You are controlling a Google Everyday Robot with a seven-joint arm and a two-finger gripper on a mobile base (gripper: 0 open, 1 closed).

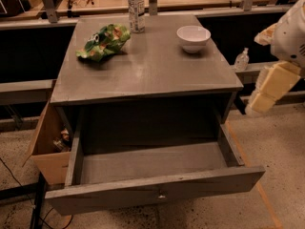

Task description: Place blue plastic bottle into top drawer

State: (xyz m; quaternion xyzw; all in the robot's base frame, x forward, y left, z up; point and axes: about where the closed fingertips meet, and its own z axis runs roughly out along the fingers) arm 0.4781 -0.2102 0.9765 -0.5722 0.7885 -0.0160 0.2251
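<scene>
Well off to the right of the grey bench [152, 73], clear of everything on it: claw [268, 90], pale yellow under a white arm; wide open

Upright at the back edge of the bench: blue plastic bottle [136, 7], white cap on, untouched. Just left and in front of it, 1 crumpled green bag [104, 42]; well to its right, 1 white bowl [193, 36]

Below, pulled fully out: top drawer [114, 198], small metal knob [162, 194] at front centre. Against its left side, a brown cardboard box [47, 144]
</scene>
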